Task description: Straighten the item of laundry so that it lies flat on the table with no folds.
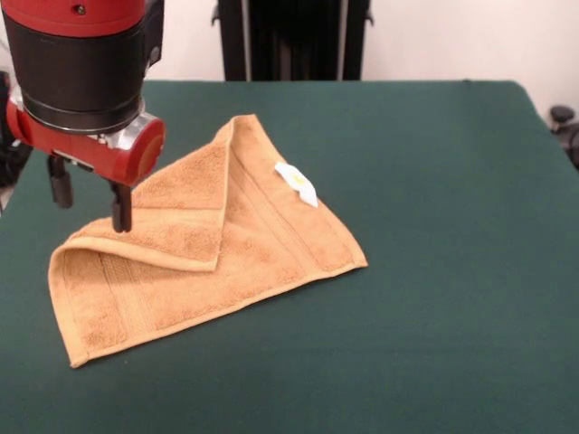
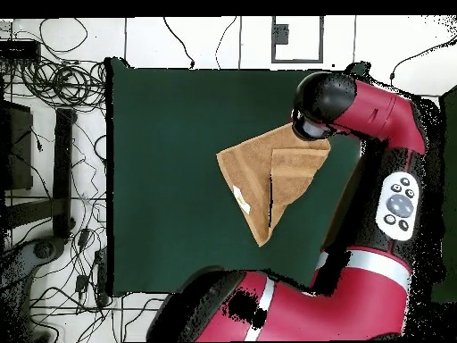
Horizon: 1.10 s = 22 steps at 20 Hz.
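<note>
The item of laundry point(image 1: 226, 244) is a tan-orange terry towel lying on the dark green table point(image 1: 434, 271), with one corner folded over so it forms a rough triangle. A small white tag point(image 1: 297, 183) shows near its far edge. My gripper point(image 1: 90, 201) hangs open well above the towel's left folded corner, its two dark fingers point(image 1: 120, 210) apart with nothing between them. From overhead the towel point(image 2: 268, 179) lies right of the table's middle, and the arm's head point(image 2: 317, 107) covers its upper right corner.
The red arm point(image 2: 393, 179) runs along the table's right side in the overhead view. Cables and stands point(image 2: 54, 134) lie on the floor to the left of the table. A black stand point(image 1: 289, 36) rises behind the far table edge.
</note>
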### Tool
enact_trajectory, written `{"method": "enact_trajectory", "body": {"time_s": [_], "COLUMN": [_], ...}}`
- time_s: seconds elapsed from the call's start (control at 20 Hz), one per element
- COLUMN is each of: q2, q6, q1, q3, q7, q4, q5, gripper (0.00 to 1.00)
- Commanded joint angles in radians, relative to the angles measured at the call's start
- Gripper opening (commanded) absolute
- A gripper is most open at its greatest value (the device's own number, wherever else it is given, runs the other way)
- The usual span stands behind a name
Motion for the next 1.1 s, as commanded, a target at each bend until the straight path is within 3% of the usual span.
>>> {"method": "enact_trajectory", "body": {"time_s": [0.05, 0.5, 1.1], "q2": [0.049, 0.039, 0.004], "q6": [0.042, 0.011, -0.17], "q1": [0.037, 0.036, 0.039], "q3": [0.147, 0.159, 0.165], "q7": [0.049, 0.065, 0.075], "q4": [0.22, 0.248, 0.35], "q5": [0.03, 0.03, 0.011], "gripper": [1.0, 1.0, 1.0]}}
